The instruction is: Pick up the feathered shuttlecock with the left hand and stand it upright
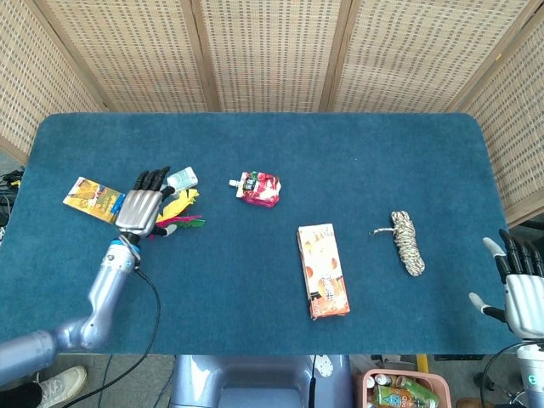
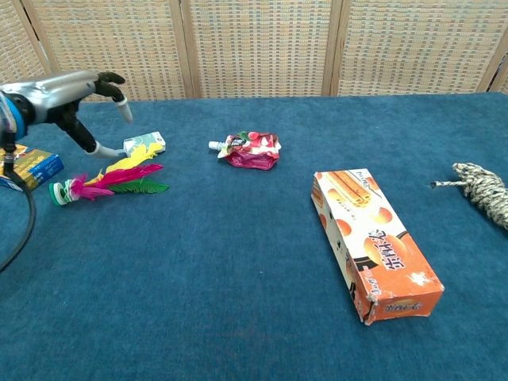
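Observation:
The feathered shuttlecock (image 2: 103, 182) lies flat on the blue table, its green-and-white base pointing left and its pink, yellow and green feathers (image 1: 180, 210) pointing right. My left hand (image 1: 141, 206) hovers over its base end with fingers spread and holds nothing; in the chest view the left hand (image 2: 75, 95) is raised above the shuttlecock. My right hand (image 1: 522, 289) stays open off the table's right front corner, far from everything.
A yellow-blue box (image 1: 94, 199) lies left of the shuttlecock and a small white packet (image 1: 182, 179) just behind it. A red pouch (image 1: 257, 188), an orange carton (image 1: 322, 270) and a coiled rope (image 1: 407, 242) lie further right.

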You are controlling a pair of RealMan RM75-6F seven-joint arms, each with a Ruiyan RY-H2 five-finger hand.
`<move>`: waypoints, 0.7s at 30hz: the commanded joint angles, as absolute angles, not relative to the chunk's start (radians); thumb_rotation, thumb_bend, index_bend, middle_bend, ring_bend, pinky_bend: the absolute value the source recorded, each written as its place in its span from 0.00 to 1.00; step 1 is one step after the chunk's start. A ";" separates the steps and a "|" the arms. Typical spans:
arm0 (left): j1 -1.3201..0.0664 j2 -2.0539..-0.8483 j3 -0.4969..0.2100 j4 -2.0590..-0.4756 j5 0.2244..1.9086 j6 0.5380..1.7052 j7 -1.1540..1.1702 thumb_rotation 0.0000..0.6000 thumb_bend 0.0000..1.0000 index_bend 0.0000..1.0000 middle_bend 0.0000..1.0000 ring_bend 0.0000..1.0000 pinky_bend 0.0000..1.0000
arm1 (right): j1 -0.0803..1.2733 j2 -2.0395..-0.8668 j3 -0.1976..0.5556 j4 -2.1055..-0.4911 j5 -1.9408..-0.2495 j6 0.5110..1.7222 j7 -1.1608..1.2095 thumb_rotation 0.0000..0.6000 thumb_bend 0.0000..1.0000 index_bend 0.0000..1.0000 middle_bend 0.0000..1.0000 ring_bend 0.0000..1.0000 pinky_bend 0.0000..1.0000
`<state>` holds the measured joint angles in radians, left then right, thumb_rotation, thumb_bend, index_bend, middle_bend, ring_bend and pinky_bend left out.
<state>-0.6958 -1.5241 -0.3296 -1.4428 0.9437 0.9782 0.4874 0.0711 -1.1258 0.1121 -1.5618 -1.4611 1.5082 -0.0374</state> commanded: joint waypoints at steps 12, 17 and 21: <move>-0.780 -1.668 -0.300 -1.258 0.816 0.918 0.500 1.00 0.32 0.41 0.00 0.00 0.00 | 0.079 -1.123 0.119 -1.557 -1.425 1.476 -0.035 1.00 0.00 0.00 0.00 0.00 0.00; -0.779 -1.681 -0.288 -1.230 0.816 0.906 0.470 1.00 0.32 0.42 0.00 0.00 0.00 | 0.080 -1.122 0.118 -1.558 -1.422 1.473 -0.034 1.00 0.00 0.00 0.00 0.00 0.00; -0.783 -1.694 -0.286 -1.206 0.815 0.897 0.445 1.00 0.32 0.45 0.00 0.00 0.00 | 0.082 -1.122 0.118 -1.557 -1.419 1.469 -0.031 1.00 0.00 0.00 0.00 0.00 0.00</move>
